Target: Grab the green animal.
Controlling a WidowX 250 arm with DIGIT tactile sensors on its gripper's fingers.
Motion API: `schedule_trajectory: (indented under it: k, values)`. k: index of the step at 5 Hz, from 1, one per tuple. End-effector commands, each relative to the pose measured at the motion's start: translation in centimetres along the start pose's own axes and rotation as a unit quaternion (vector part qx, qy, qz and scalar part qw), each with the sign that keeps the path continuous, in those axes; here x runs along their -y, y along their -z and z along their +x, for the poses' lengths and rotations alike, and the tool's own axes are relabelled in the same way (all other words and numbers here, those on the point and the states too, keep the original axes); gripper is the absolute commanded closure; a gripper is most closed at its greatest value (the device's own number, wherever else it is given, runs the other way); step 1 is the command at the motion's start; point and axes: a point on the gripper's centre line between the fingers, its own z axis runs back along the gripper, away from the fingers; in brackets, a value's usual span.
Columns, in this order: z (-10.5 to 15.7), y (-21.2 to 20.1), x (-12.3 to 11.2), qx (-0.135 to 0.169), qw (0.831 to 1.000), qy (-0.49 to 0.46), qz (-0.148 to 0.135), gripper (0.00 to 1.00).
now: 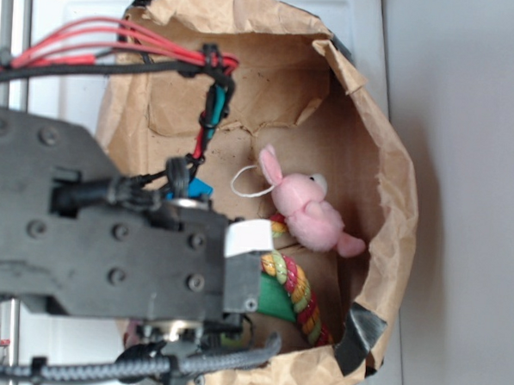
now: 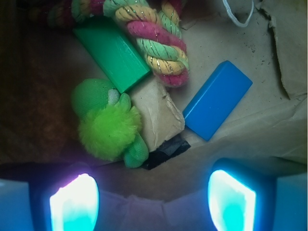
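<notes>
Brown paper is lining the workspace — a crumpled bag [image 1: 386,191] with torn edges is walling in everything. Inside it, seen from the wrist, the green animal [image 2: 108,122] is lying on the floor just above the left fingertip [image 2: 74,202], its fuzzy lime body touching a taped paper flap [image 2: 156,118]. The gripper [image 2: 153,202] is hovering with its fingers spread wide, gripping nothing. A green block [image 2: 110,50] is sitting just above the animal, beside a striped rope [image 2: 154,41], and a blue block [image 2: 216,98] is lying to the right. In the exterior view, a pink bunny [image 1: 306,211] is resting against the bag wall — the arm is hiding the animal there.
</notes>
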Motion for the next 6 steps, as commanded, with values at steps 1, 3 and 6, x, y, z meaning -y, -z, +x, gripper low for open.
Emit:
schedule_trajectory:
  k: [1, 3, 6]
  values:
    - [2.6, -3.0, -2.0, 0.036, 0.998, -0.015, -0.055, 0.00]
    - [6.0, -3.2, -3.3, 0.053, 0.996, -0.054, -0.042, 0.00]
    - [7.1, 0.7, -2.9, 0.064, 0.995, -0.071, -0.005, 0.00]
